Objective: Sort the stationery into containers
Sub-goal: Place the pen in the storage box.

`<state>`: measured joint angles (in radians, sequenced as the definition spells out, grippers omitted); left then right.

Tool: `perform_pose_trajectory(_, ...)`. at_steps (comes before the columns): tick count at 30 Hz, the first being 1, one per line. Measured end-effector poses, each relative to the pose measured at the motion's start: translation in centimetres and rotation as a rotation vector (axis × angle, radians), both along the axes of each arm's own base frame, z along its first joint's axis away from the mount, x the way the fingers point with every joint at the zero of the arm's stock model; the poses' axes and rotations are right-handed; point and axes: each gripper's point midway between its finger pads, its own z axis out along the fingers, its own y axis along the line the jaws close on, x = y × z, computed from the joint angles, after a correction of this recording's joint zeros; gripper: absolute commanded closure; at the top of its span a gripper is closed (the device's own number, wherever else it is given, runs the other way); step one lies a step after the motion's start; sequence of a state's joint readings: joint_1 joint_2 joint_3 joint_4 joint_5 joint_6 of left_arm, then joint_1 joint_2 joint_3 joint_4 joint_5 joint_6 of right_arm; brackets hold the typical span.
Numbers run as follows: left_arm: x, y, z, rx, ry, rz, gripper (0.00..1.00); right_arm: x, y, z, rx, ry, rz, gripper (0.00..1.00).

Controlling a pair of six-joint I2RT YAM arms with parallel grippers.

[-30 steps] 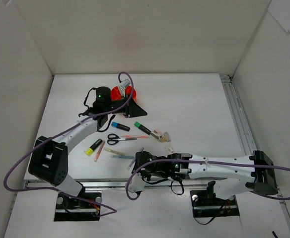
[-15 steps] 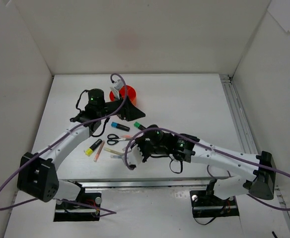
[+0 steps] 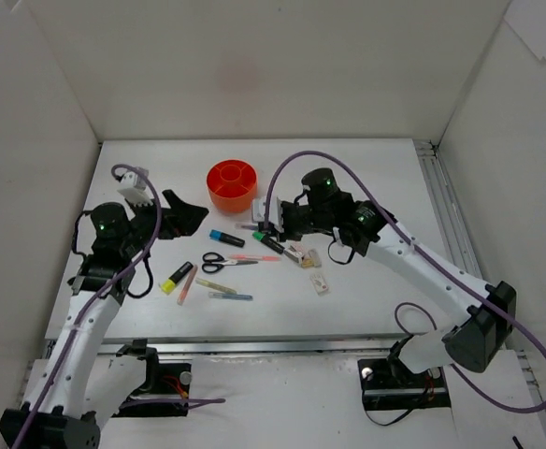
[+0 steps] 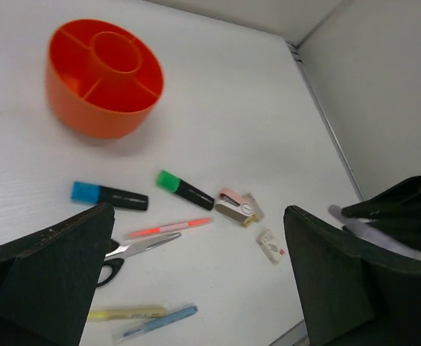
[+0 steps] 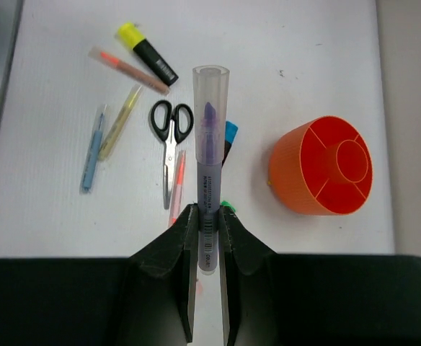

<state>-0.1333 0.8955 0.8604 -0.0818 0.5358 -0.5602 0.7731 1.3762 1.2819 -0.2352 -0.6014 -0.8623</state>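
The orange organiser stands at the back middle of the table. My right gripper hovers just right of it, shut on a purple pen with a clear cap that sticks out past the fingertips. My left gripper is open and empty, left of the organiser. On the table lie a blue highlighter, a green highlighter, black-handled scissors, a yellow highlighter, an orange pen, a pink pen, a yellow pen and a blue pen.
A small pink and beige item and a white eraser lie right of the pens. White walls close in the table on three sides. A metal rail runs along the right edge.
My left gripper has opened and drawn back left from the organiser. My right arm has lifted the purple pen from near the front edge and carried it toward the organiser.
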Motion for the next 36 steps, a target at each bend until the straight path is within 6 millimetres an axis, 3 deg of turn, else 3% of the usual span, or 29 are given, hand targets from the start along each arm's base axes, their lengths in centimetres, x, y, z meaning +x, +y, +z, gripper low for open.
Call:
perform_pose_trajectory(5, -2.4, 3.7, -1.7, 0.025, 0.026, 0.192, 0.01, 4.3, 0.8, 1.8, 0.14, 0.193, -0.087, 1.0)
perform_pose_trajectory(14, -5.2, 6.7, -6.5, 0.061, 0.131, 0.36, 0.0, 12.9, 2.7, 1.0, 0.401, 0.368, -0.317, 1.0)
perform_pose_trajectory(17, -5.3, 7.2, -8.1, 0.071, 0.167, 0.385, 0.0, 15.1, 3.5, -0.1, 0.456, 0.404, -0.378, 1.0)
perform_pose_trajectory(23, -5.2, 7.5, -10.9, 0.092, 0.258, 0.408, 0.0, 19.5, 4.5, -4.6, 0.493, 0.422, -0.512, 1.0)
perform_pose_trajectory(30, -4.9, 7.5, -11.8, 0.103, 0.291, 0.407, 0.01, 23.2, 5.2, -7.9, 0.5, 0.382, -0.612, 0.99)
perform_pose_trajectory(36, -4.8, 7.5, -11.8, 0.11, 0.277, 0.403, 0.0, 24.5, 5.9, -9.9, 0.498, 0.368, -0.627, 0.97)
